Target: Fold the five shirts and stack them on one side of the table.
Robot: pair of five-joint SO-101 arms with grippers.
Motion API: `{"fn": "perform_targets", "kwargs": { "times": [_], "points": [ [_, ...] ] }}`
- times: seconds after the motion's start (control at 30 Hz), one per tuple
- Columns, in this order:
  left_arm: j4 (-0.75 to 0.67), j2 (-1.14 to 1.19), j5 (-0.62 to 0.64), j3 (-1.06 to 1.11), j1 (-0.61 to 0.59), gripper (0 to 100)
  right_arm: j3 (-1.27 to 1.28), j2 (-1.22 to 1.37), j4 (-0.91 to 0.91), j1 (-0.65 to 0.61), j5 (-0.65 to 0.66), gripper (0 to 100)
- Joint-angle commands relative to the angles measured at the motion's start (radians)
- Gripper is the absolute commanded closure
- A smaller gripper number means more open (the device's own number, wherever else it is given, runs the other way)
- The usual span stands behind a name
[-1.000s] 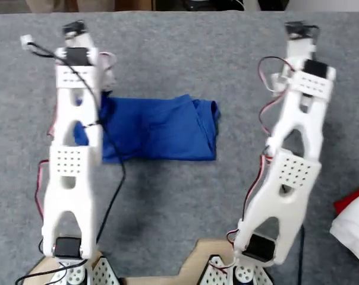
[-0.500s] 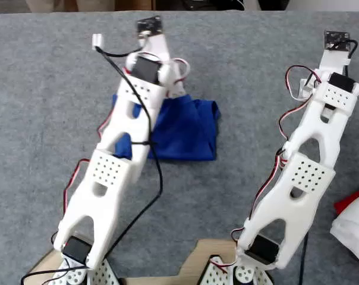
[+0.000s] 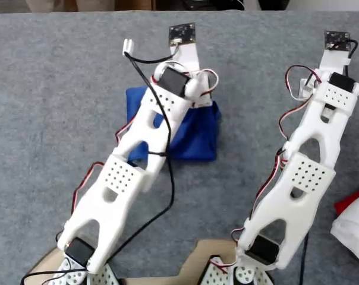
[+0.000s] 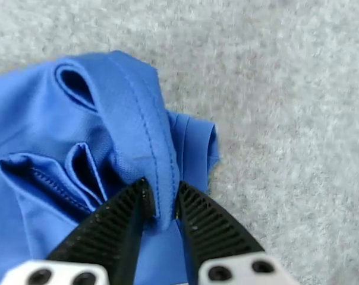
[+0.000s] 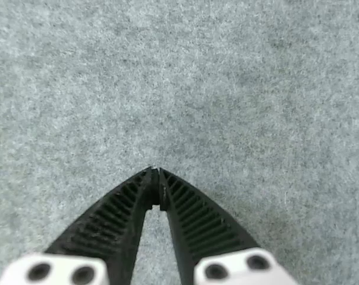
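Observation:
A blue shirt point(image 3: 198, 135) lies folded into a compact bundle on the grey felt table point(image 3: 43, 130), at the middle toward the far side. My left arm point(image 3: 167, 101) stretches diagonally over it. In the left wrist view my left gripper point(image 4: 161, 195) is shut on a hemmed fold of the blue shirt point(image 4: 126, 113), with other layers bunched beside it. My right arm point(image 3: 322, 101) extends toward the far right. My right gripper point(image 5: 156, 173) is shut on nothing above bare felt.
A pile of white cloth point(image 3: 353, 228) with a red piece point(image 3: 349, 202) sits at the right edge near the front. A wooden base board point(image 3: 197, 252) lies at the front between the arm mounts. Bare felt spreads to the left of the shirt.
My left arm swung right, dragging the shirt's left part over the rest, so the shirt is now about half as wide. My right arm shifted slightly right, then held still.

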Motion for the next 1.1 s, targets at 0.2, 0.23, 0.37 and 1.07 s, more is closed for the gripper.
{"fn": "perform_targets", "kwargs": {
  "times": [0.2, 0.23, 0.37, 1.07],
  "points": [
    [0.040, -0.024, 0.011, 0.000, 0.008, 74, -0.036, -0.005, 0.026, -0.022, 0.092, 99.3],
    [0.040, -0.025, 0.011, -0.002, 0.003, 73, -0.033, -0.005, 0.026, -0.030, 0.100, 99.3],
    [0.060, -0.064, 0.009, -0.061, -0.080, 73, -0.031, -0.005, 0.029, -0.041, 0.112, 99.3],
    [0.081, 0.102, 0.008, 0.071, -0.666, 98, -0.387, -0.044, 0.517, -0.527, 0.434, 99.3]
  ]
}}
